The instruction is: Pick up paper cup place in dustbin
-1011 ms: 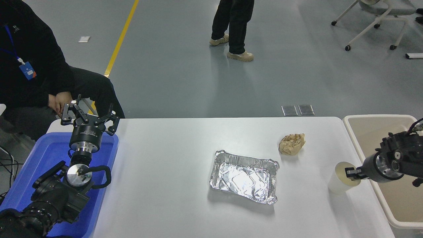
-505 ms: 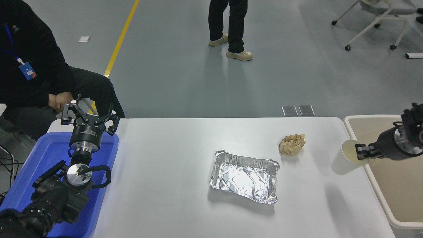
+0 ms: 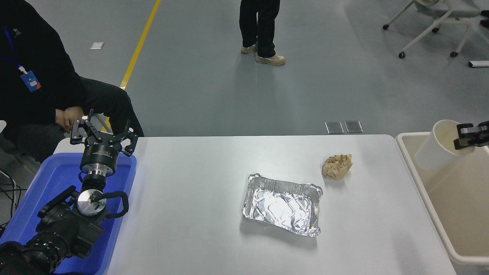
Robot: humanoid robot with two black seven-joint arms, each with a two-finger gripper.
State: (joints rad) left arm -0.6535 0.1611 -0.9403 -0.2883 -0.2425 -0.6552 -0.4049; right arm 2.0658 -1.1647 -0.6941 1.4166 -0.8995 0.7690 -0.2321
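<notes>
The white paper cup (image 3: 437, 147) hangs tilted in the air over the left rim of the beige dustbin (image 3: 458, 202) at the table's right end. My right gripper (image 3: 465, 138) comes in from the right edge and is shut on the cup's rim, one finger inside its cream mouth. Only the gripper's tip shows; the rest of that arm is out of frame. My left gripper (image 3: 103, 133) is parked at the lower left above the blue tray, fingers spread open and holding nothing.
A silver foil tray (image 3: 282, 204) lies in the middle of the white table, a crumpled brown paper ball (image 3: 337, 165) behind it to the right. A blue plastic tray (image 3: 49, 179) sits at the left end. One person sits at the far left; another stands on the floor beyond.
My right gripper has lifted the cup off the table and carried it up and right, from beside the dustbin to over its near-left rim. The left arm has not moved.
</notes>
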